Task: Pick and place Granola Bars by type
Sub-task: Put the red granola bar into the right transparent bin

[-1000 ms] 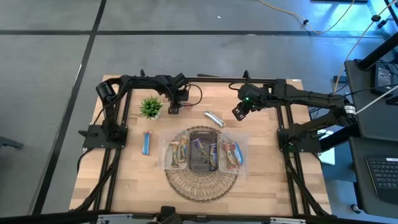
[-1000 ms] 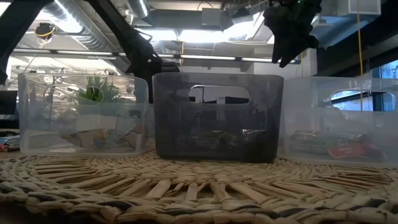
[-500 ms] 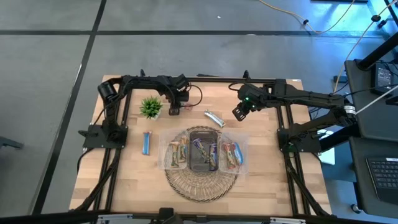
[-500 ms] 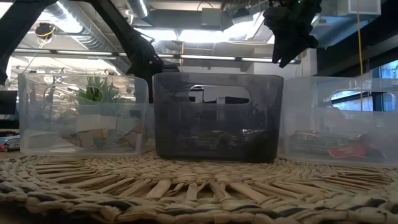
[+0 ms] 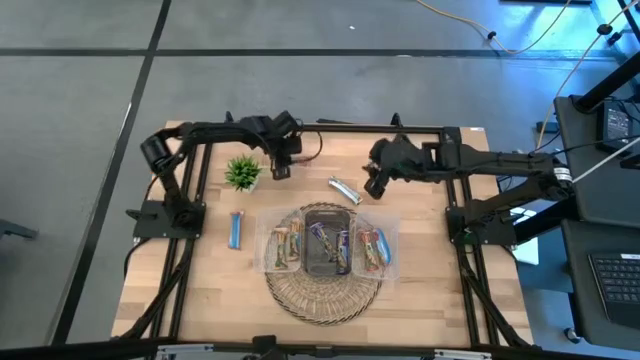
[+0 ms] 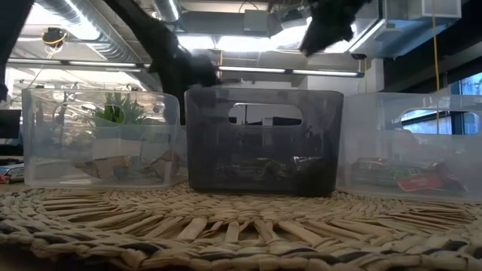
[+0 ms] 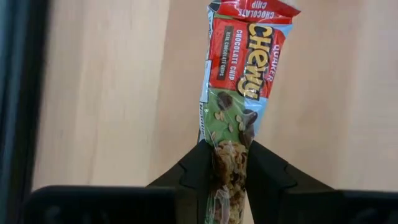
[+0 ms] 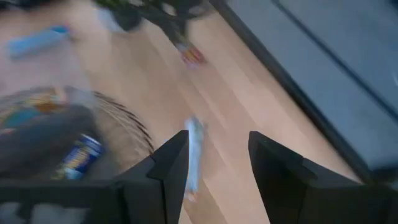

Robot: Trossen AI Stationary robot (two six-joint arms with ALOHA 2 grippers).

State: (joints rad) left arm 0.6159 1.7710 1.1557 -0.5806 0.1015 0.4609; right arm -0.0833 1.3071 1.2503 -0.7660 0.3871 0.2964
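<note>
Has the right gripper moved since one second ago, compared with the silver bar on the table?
Yes. The right gripper has shifted left, closer to the silver bar, which lies unmoved.

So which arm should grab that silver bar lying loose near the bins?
The right. Its open right gripper is beside the silver bar, while the left gripper already pinches a red Chewy bar.

L gripper [image 7: 227,163] pinched closed at table rear; R gripper [image 8: 217,163] spread, hovering mid-rear.

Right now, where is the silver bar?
High view: the silver bar lies on the table behind the bins, just ahead of the right gripper, right of the plant.
</note>
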